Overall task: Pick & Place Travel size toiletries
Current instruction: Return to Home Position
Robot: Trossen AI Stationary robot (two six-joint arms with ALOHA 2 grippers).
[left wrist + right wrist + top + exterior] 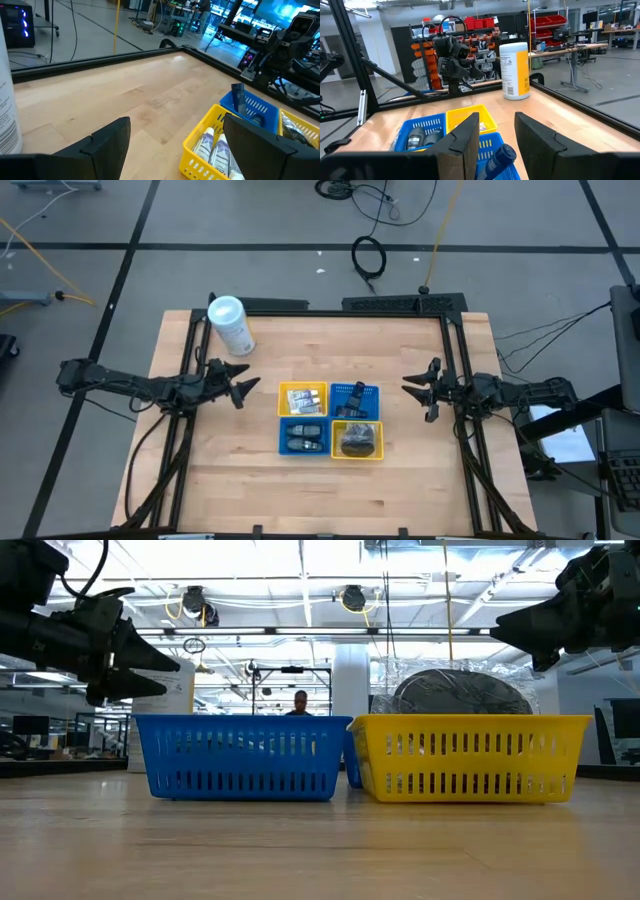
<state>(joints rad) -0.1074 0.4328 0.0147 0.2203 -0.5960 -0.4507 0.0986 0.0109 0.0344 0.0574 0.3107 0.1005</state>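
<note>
Lying sorted in a block of four baskets, the travel size toiletries (pixel 303 400) sit on the table between the two grippers. Pale tubes (pixel 212 150) fill the first yellow basket (pixel 199 128), the one closest ahead of the left gripper (pixel 245 383). A blue bottle (pixel 500 155) lies in the first blue basket (pixel 257 106), closest ahead of the right gripper (pixel 418 388).

Off to one side of that line between the fingertips, toward the table's front edge, stand the other two baskets. Dark bottles (pixel 415 137) lie in the second blue basket (pixel 240 755) on the left gripper's side. A dark round item in clear wrap (pixel 460 695) rises above the rim of the second yellow basket (pixel 470 755) on the right gripper's side.

Both grippers hover clear of the tabletop, higher than the basket rims, pointing at each other across the block and near it without touching it. The left one has its fingers spread wide apart, the right one has its fingers partly closed, and each holds nothing.

A big white canister (pixel 230 325) stands upright beside the left gripper, toward the back of the table and apart from the baskets. Beyond the table, a person (pixel 300 700) shows in the room, seen just above the baskets.
</note>
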